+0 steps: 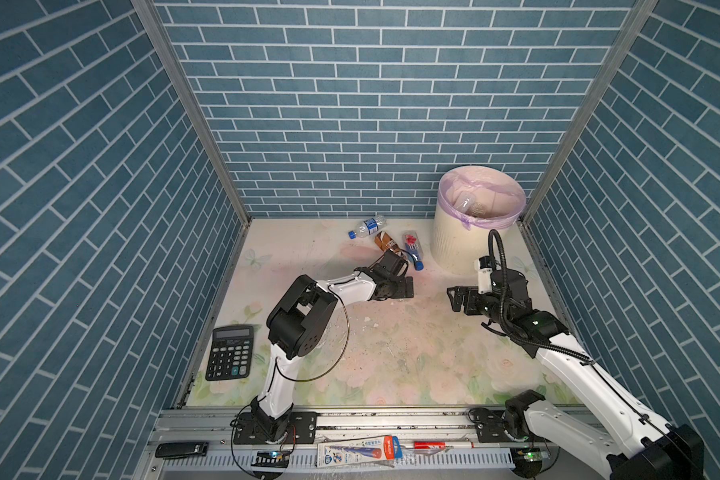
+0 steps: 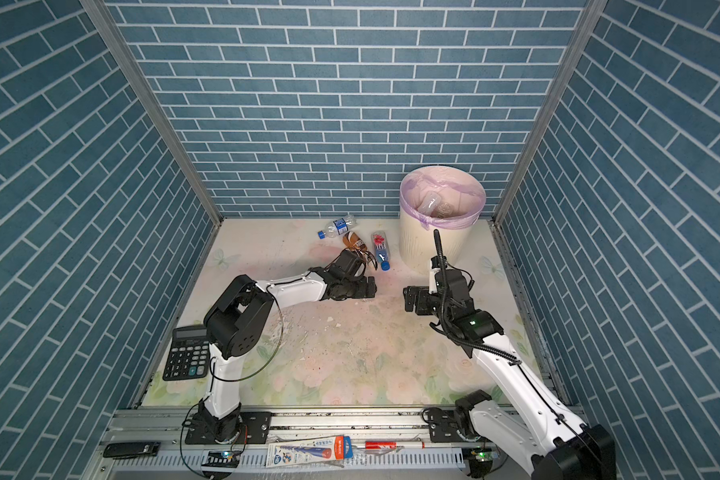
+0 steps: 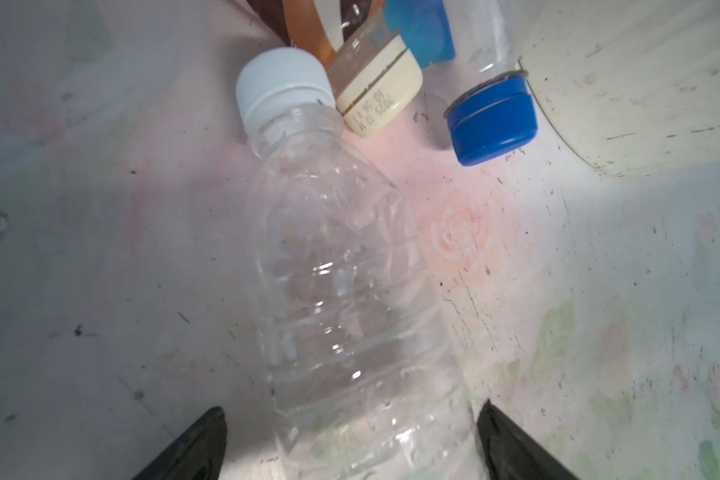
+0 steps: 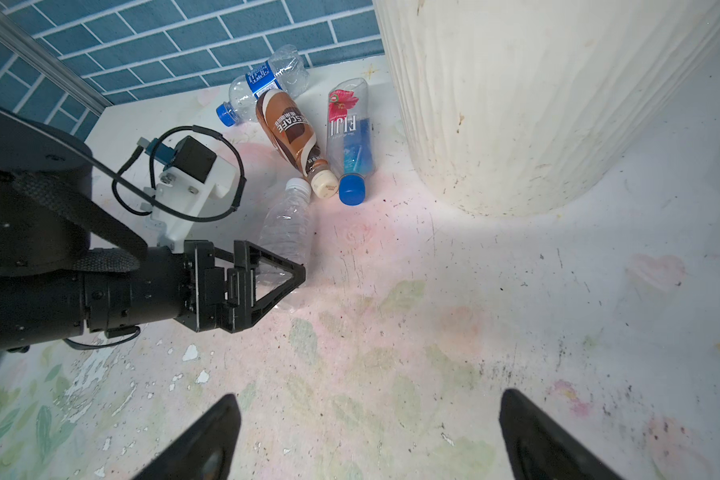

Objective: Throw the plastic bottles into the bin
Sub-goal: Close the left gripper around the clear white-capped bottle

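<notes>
A clear bottle with a white cap [image 3: 341, 291] [image 4: 287, 232] lies on the floral table. My left gripper [image 3: 352, 411] [image 4: 296, 274] [image 1: 407, 286] is open and straddles the bottle's lower body, with a gap on one side. Beyond the white cap lie a brown bottle [image 1: 385, 241] [image 4: 292, 133], a red-and-blue-labelled bottle with a blue cap [image 1: 412, 247] [image 4: 350, 129] and a blue-labelled clear bottle [image 1: 366, 226] [image 4: 267, 83]. The cream ribbed bin [image 1: 458, 245] [image 4: 516, 104] stands at the back right, with bottles inside. My right gripper [image 1: 454, 297] [image 4: 368, 397] hovers open and empty in front of the bin.
A black calculator [image 1: 229, 351] [image 2: 186, 353] lies at the front left by the side wall. Blue brick-pattern walls close in the back and both sides. The metal rail [image 1: 391, 419] with both arm bases runs along the front.
</notes>
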You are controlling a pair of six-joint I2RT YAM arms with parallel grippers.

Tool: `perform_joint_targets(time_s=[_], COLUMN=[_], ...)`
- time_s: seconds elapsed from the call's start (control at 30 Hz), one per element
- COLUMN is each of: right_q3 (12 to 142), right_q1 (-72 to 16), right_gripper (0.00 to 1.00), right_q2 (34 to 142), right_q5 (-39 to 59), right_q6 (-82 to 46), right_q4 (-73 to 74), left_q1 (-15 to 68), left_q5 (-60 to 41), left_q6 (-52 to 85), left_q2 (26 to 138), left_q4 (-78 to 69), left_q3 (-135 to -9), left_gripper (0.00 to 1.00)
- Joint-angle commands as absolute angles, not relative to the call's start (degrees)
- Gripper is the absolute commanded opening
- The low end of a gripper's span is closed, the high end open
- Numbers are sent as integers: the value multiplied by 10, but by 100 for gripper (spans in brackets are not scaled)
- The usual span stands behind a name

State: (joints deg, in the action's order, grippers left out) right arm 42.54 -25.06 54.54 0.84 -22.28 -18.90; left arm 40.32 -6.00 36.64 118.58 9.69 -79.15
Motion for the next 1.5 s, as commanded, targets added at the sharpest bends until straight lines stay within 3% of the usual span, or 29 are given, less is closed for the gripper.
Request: perform_joint_targets(time_s=[0.0,0.37,0.63,0.9,1.47], right_q3=[412,404,402,404,407], right_q1=[-248,-248,-247,-248,-247], right_gripper=[96,96,96,96,97], right_q2=[539,549,564,574,601], right_q5=[0,1,9,17,47], right_q6=[-233,-232,-237,-241,-273], right_q4=[-194,-178,-164,-158,-144], left_q1=[405,403,396,396,392], left_q5=[-67,-59,-73,-89,-111], left_q6=[374,370,363,369,385], left_q2=[1191,1171,1171,1172,1131], left_q4=[127,118,86,65,-23], left_q3=[-764,-728,-725,-730,-639], left_gripper=[92,92,82,67,57])
